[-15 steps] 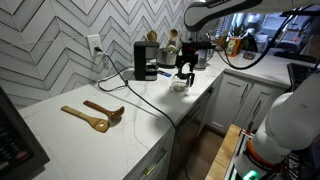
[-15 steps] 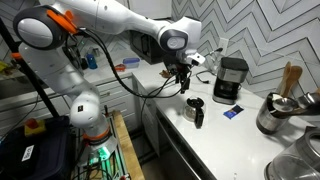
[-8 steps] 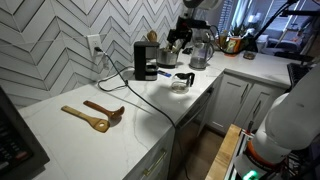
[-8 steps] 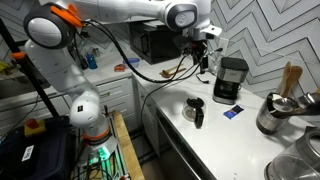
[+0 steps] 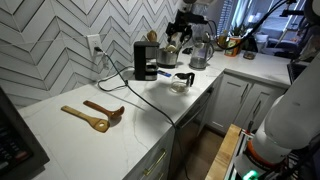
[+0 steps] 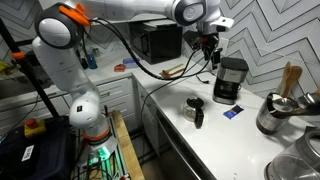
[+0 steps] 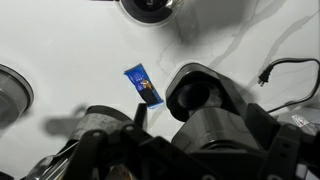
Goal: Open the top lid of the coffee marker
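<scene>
A white kitchen counter (image 5: 60, 135) runs along a chevron-tiled wall. The black coffee maker (image 5: 146, 60) stands at the back of the counter against the wall, its top lid lying flat. The robot's gripper (image 6: 208, 47) hangs in the air above and just to the side of the machine, touching nothing. Its fingers are spread.

Near the machine, toward the counter's front edge, stands a glass carafe (image 5: 182, 82). A black cable (image 5: 150, 100) trails across the counter past the coffee maker. Two wooden spoons (image 5: 92, 115) lie well apart from it, farther along the counter. A wall outlet (image 5: 95, 45) sits beside the machine.

An exterior view also shows a small blue packet (image 6: 232, 113) lying just beside the coffee maker's base, a steel pot (image 6: 272, 115) holding wooden utensils, and a microwave (image 6: 158, 42) behind the arm.

The wrist view looks straight down on the coffee maker's dark top (image 7: 200, 95), with the blue packet (image 7: 143, 85) beside it and a loose plug (image 7: 265, 76) on the counter.
</scene>
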### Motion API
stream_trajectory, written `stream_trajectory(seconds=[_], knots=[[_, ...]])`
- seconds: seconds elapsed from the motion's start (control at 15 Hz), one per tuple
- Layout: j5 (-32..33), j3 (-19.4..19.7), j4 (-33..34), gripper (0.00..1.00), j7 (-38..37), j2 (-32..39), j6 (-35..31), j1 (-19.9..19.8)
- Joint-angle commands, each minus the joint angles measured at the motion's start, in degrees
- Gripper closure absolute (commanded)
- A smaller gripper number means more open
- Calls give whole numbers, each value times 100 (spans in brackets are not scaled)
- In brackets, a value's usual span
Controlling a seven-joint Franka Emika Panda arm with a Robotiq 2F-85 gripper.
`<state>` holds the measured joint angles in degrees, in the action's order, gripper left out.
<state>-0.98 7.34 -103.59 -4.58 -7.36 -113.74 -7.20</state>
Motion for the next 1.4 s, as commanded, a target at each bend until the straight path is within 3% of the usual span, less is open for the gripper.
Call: stream_trajectory(seconds=[0.0, 0.27, 0.6, 1.0, 1.33], knots=[[-250, 86, 9, 0, -156, 34, -294, -64], [-987, 284, 125, 0, -457, 184, -756, -156], [-2110, 504, 309, 0, -764, 483, -687, -287], [-3251, 595, 681, 0, -596, 988, -328, -437], [-3879, 591, 1270, 0, -166, 1558, 548, -650]])
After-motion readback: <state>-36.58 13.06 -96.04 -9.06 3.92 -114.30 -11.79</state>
